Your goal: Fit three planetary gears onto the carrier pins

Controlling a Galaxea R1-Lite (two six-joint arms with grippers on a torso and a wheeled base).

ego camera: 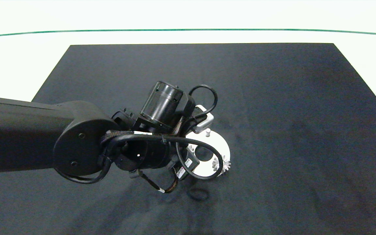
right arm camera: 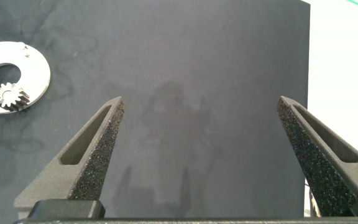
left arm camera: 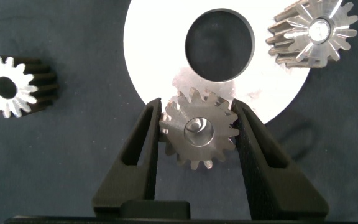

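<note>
**Left hand holding a gear over the carrier disc**

The left arm (ego camera: pixel 38 133) enters from the left side of the head view and reaches over the white carrier disc (ego camera: pixel 222 148), which lies on the black mat (ego camera: pixel 273 98) covering the table (ego camera: pixel 18 65). The arm and its cables hide part of the disc in that view.

In the left wrist view, the left hand (left arm camera: pixel 199 134) is closed on one planetary gear (left arm camera: pixel 199 130). Each finger (left arm camera: pixel 143 146) presses against the teeth on opposite sides of the gear. The held gear sits over the rim of the disc (left arm camera: pixel 160 50), next to its large central hole (left arm camera: pixel 219 43).

A second gear (left arm camera: pixel 312 31) is seated at the disc's edge, with a pin end visible in its centre hole; in the head view it appears at the disc's near right rim (ego camera: pixel 225 164). A third gear (left arm camera: pixel 8 87) lies on the mat, apart from the disc, its centre hole empty.

One bare carrier pin (ego camera: pixel 208 132) stands upright on the far side of the disc.

The right hand (right arm camera: pixel 204 155) hangs over bare mat, well apart from the disc (right arm camera: pixel 33 74), with its fingers spread wide and nothing between them.
</note>
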